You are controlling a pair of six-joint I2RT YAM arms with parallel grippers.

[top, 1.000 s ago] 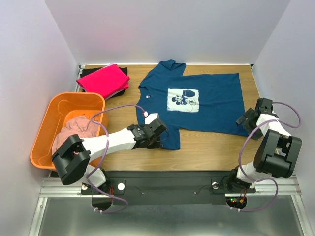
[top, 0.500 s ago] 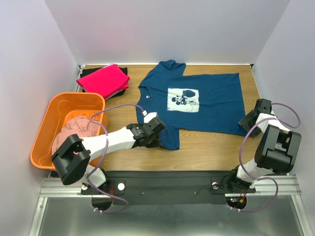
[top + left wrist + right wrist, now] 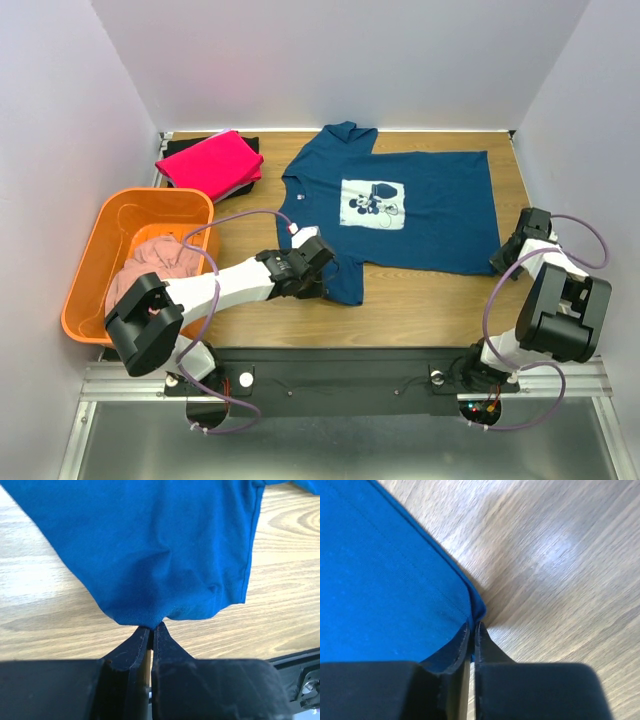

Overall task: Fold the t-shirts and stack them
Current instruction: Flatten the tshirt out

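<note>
A navy blue t-shirt (image 3: 420, 215) with a white cartoon-mouse print lies spread flat on the wooden table, collar to the left. My left gripper (image 3: 322, 272) is shut on its near sleeve, the blue cloth (image 3: 150, 555) bunching at the fingertips (image 3: 162, 630). My right gripper (image 3: 503, 260) is shut on the shirt's near hem corner (image 3: 479, 607) at the right. A folded bright pink t-shirt (image 3: 210, 160) rests on a black one (image 3: 245, 185) at the back left. A pale dusty-pink t-shirt (image 3: 150, 262) lies crumpled in the basket.
An orange plastic basket (image 3: 95, 240) stands at the left edge of the table. White walls close in the left, back and right sides. The black mounting rail (image 3: 340, 375) runs along the near edge.
My right gripper has moved slightly down and shut on the shirt's hem corner; it stood open a second ago. The left arm has hardly moved.
</note>
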